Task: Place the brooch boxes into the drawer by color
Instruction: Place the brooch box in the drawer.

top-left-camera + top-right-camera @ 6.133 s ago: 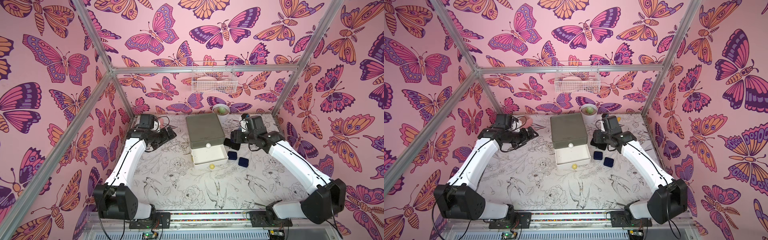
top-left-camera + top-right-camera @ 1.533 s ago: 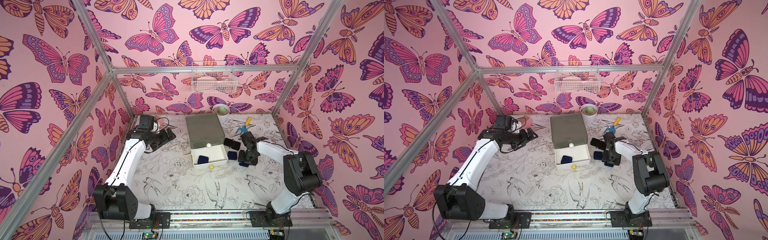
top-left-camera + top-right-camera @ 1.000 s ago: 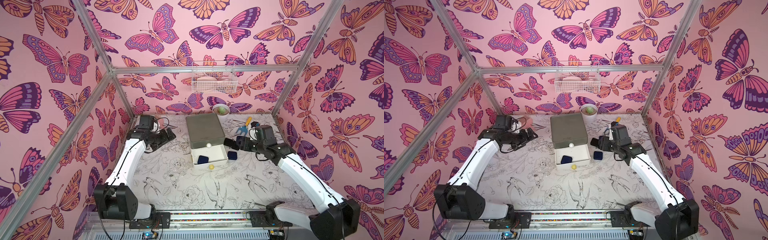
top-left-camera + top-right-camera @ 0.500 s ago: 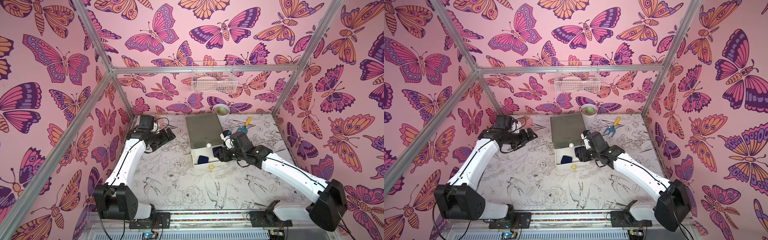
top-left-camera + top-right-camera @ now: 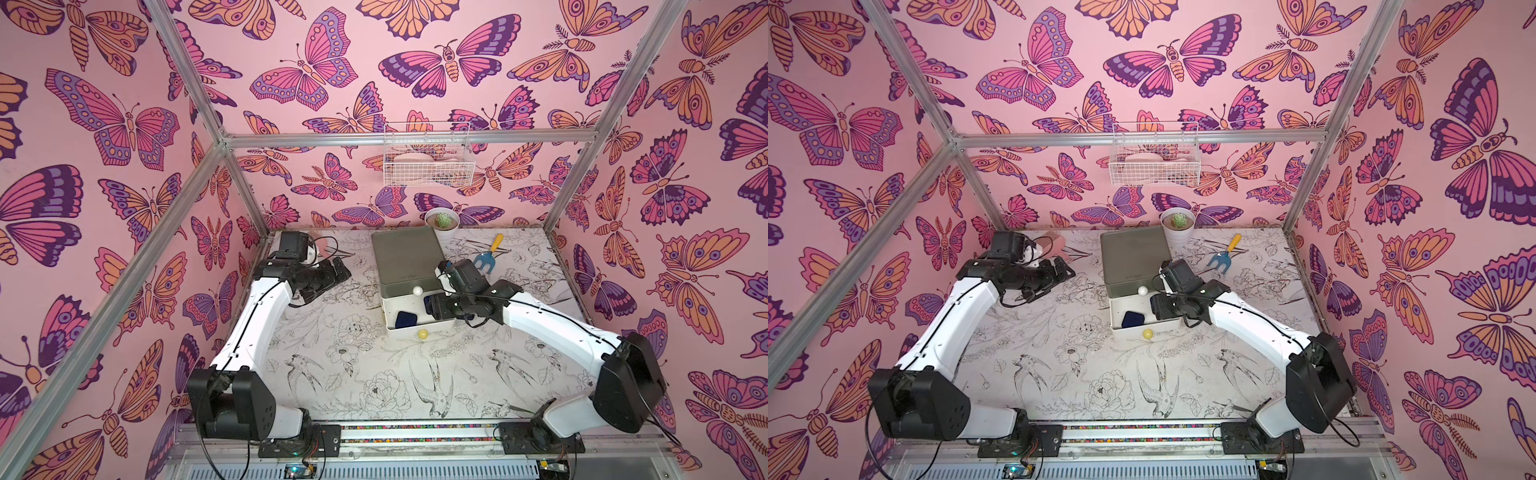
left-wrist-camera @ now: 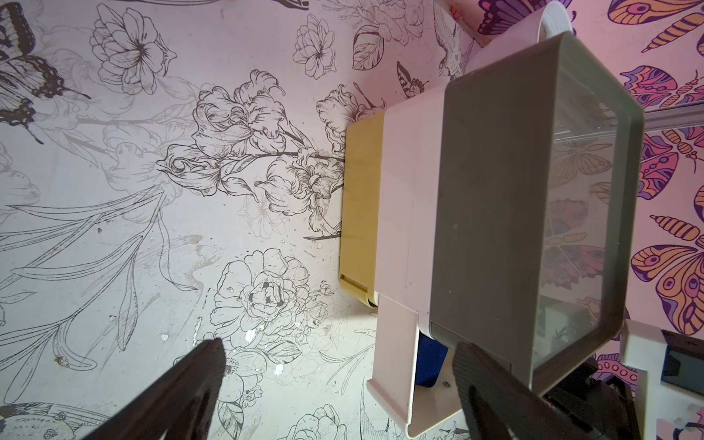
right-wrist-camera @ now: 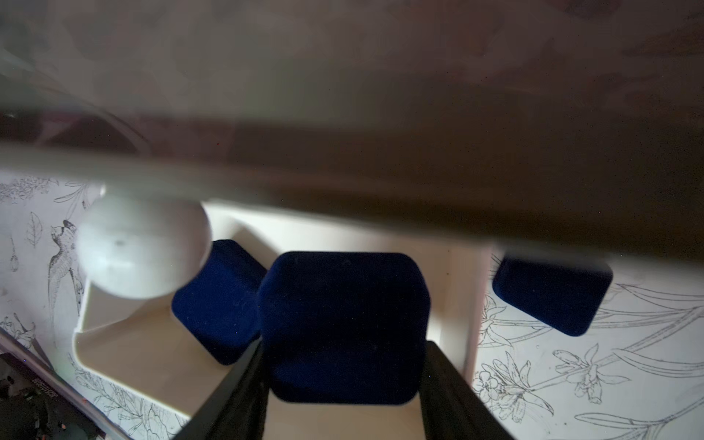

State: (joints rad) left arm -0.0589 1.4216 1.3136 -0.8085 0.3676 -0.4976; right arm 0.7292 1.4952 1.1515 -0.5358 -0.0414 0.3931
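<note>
— Flowered table (image 5: 353, 374): where's your navy brooch box (image 7: 343, 324)?
— Your right gripper (image 7: 343, 365) grips it over the open white drawer (image 5: 411, 331), beside a second navy box (image 5: 406, 319). Your left gripper (image 5: 334, 272) spreads wide, empty.

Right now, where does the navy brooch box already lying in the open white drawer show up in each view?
Both top views: the loose navy box lies in the white drawer, beside the right gripper.
Left wrist: a blue patch inside the drawer, probably it.
Right wrist: the loose navy box is partly hidden behind the held navy box.
Shared landmark: the white drawer.
</note>
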